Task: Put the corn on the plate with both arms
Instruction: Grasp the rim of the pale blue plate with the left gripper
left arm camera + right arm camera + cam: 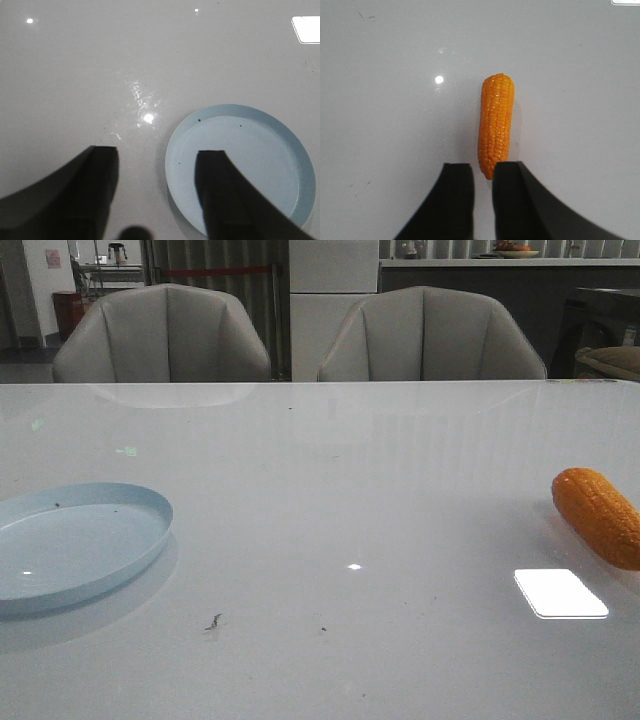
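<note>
A glossy white table [330,500] fills the scene, two grey chairs [165,335] behind it; the pale blue plate [80,540] sits at the robot's left edge, bare, while the orange corn [600,515] lies flat at the far right, well apart from it. The left gripper [157,170] hangs just over half open over the plate's rim, holding nothing; the right gripper [482,182] hovers above the corn's near end, fingers parted by a narrower gap, also holding nothing. The cob looks like light, rigid plastic; its rounded body may roll and its tapered tips offer poor purchase, so a grip across the kernelled middle seems safest, the ridges giving some friction.
</note>
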